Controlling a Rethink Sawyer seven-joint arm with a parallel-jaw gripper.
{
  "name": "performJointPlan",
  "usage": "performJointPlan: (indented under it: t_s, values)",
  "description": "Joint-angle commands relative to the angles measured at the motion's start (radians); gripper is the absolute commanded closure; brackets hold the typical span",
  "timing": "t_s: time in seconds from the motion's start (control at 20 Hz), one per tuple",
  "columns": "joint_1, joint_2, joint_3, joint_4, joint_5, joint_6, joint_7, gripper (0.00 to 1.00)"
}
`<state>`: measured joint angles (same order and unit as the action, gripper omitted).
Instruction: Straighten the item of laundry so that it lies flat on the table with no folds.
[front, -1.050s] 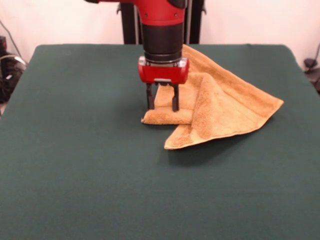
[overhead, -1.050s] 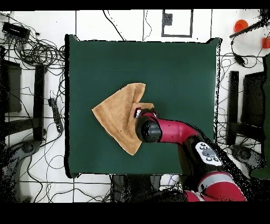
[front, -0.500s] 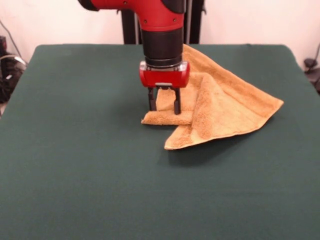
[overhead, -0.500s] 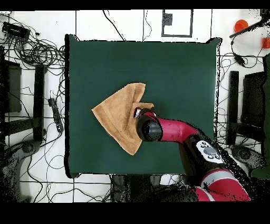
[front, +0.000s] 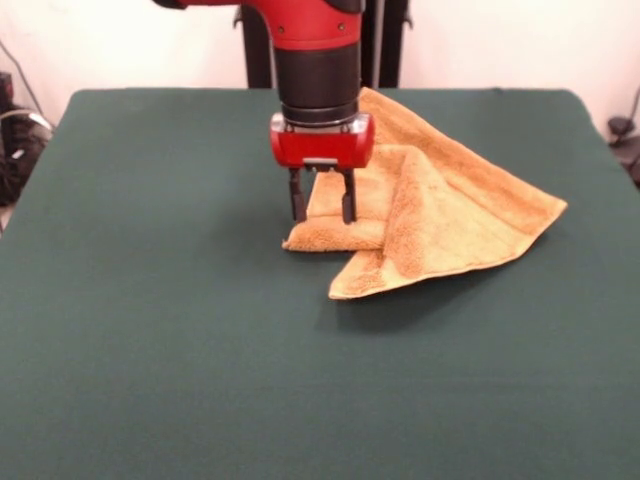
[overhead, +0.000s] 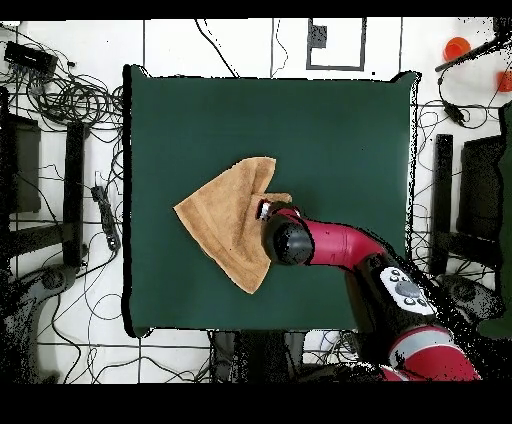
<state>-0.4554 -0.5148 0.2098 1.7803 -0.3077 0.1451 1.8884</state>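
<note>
The item of laundry (front: 450, 215) is a golden-tan towel folded over itself into a rough triangle on the dark green table (front: 150, 330). A thick rolled fold (front: 335, 234) lies at its front-left corner. My gripper (front: 320, 213) hangs straight down over that fold, open, fingertips just above the cloth with nothing between them. From overhead, the towel (overhead: 225, 225) lies left of centre, and the arm's wrist (overhead: 288, 242) covers its right corner and hides the gripper.
The table stretches wide to the left and front of the towel in the front view. Cables and equipment (overhead: 60, 90) lie on the floor around the table in the overhead view.
The gripper dipped slightly, then rose a little and shifted slightly left in the front view. The towel has not moved.
</note>
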Motion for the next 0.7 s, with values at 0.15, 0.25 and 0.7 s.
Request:
performJointPlan:
  t_s: [0.15, 0.25, 0.7]
  values:
    - [0.020, -0.032, 0.109, -0.006, -0.016, 0.139, -0.014, 0.00]
    - [0.019, -0.032, 0.107, -0.009, -0.019, 0.142, -0.016, 0.00]
    - [0.020, 0.002, 0.100, -0.035, -0.047, 0.105, -0.024, 0.00]
